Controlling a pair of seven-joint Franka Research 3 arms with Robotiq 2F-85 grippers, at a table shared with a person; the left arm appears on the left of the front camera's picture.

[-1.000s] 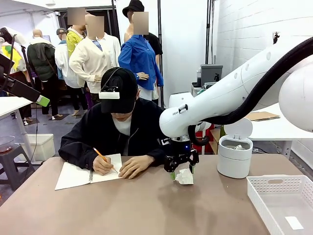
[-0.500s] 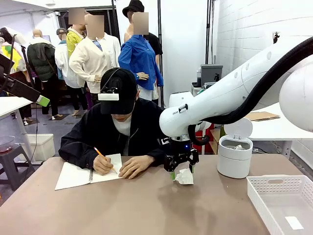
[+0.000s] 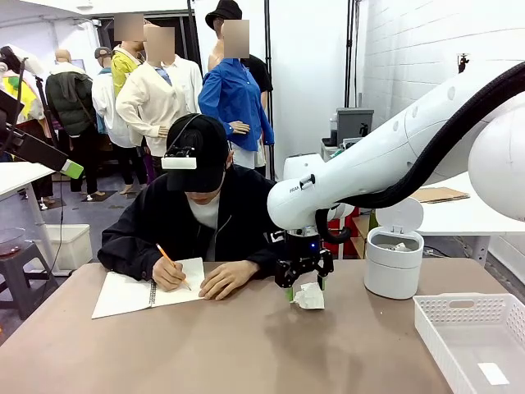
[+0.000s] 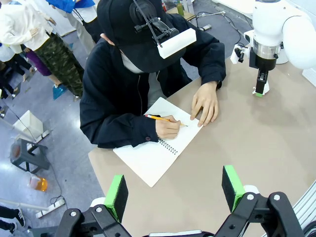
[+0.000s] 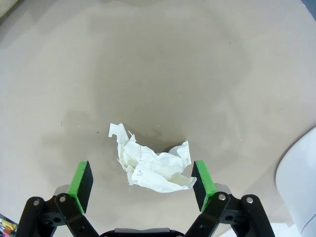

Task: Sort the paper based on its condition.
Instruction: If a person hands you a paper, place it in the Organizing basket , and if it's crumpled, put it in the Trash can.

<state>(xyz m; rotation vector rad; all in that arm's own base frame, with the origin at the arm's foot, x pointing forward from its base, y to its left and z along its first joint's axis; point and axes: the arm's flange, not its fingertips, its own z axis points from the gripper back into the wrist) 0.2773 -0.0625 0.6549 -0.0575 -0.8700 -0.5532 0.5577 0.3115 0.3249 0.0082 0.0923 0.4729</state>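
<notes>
The left fingers (image 4: 116,195) with their green pads stand wide apart, with nothing between them, high over the near edge of the brown surface (image 3: 246,353). Below them a person in a black jacket and black cap leans over a white spiral-bound notebook (image 3: 148,291) that lies open on the left part of the surface. One hand (image 3: 170,275) holds a thin orange pencil (image 3: 168,259) with its tip on the page; the other hand (image 3: 225,279) rests flat on the notebook's right edge.

Just right of that hand, near the middle of the surface, the white right arm reaches down and its right fingers (image 3: 287,283) point straight at the surface. They are spread wide, one on either side of the small crumpled white paper wad (image 3: 310,297). In the right wrist view the paper wad (image 5: 155,168) lies on the surface between the two green pads; the pad on the picture's right is just beside its edge, and the other pad is clear of it. The fingers (image 5: 81,180) have not closed on it.

Farther right, toward the far edge, stands a white cylindrical bin (image 3: 394,271) with its round lid tipped up. At the near right corner sits a white perforated plastic basket (image 3: 459,305), with a small flat white slip (image 3: 493,373) on its bottom.
</notes>
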